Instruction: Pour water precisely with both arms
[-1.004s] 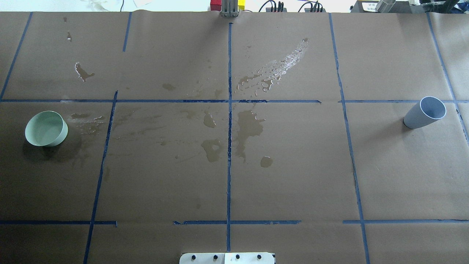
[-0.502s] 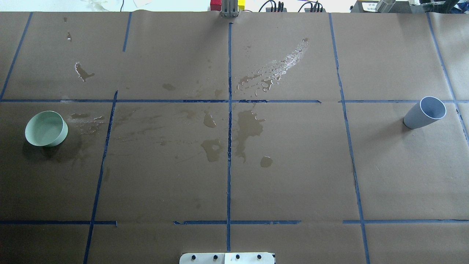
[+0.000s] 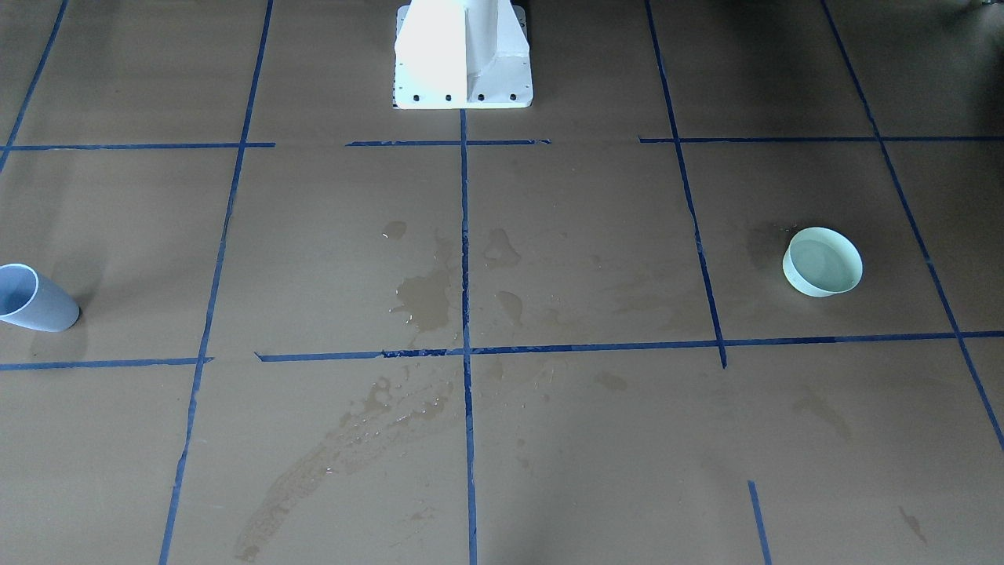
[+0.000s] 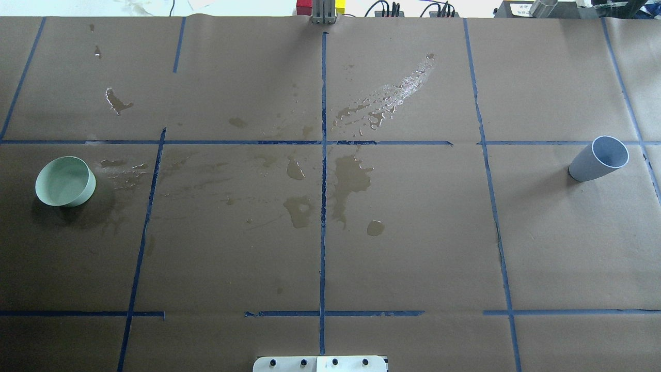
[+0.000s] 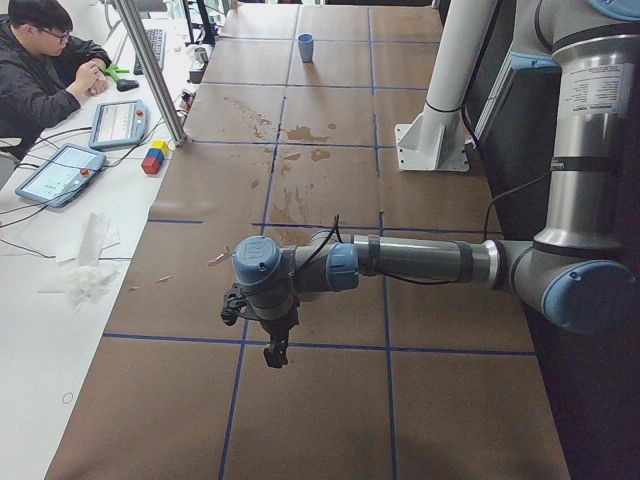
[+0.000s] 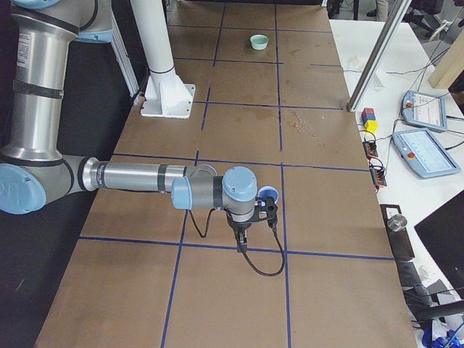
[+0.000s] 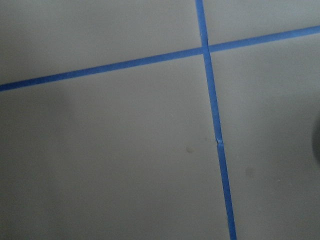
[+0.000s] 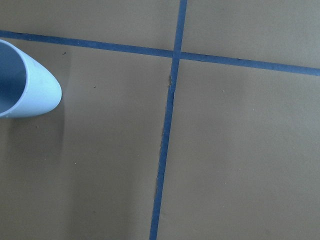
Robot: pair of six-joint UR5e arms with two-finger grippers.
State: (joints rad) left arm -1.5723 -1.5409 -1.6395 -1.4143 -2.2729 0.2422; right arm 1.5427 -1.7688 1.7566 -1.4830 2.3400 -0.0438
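Both arms show only in the side views. The left arm (image 5: 420, 262) reaches low over the brown paper, its gripper (image 5: 273, 356) pointing down; whether it is open I cannot tell. The right arm (image 6: 138, 176) ends in a gripper (image 6: 243, 245) just beside a pale blue cup (image 4: 599, 159), which also shows in the right wrist view (image 8: 27, 85); I cannot tell that gripper's state either. A mint-green bowl (image 4: 65, 181) stands at the far left. Water lies in spilled patches (image 4: 351, 178) and a glossy streak (image 4: 403, 90) mid-table. I cannot tell what the cup and bowl hold.
Blue tape lines (image 4: 323, 206) divide the brown paper into squares. The white pedestal (image 3: 463, 55) stands at the robot's side of the table. A seated person (image 5: 45, 70), tablets (image 5: 58, 172) and coloured blocks (image 5: 154, 157) are beyond the far edge.
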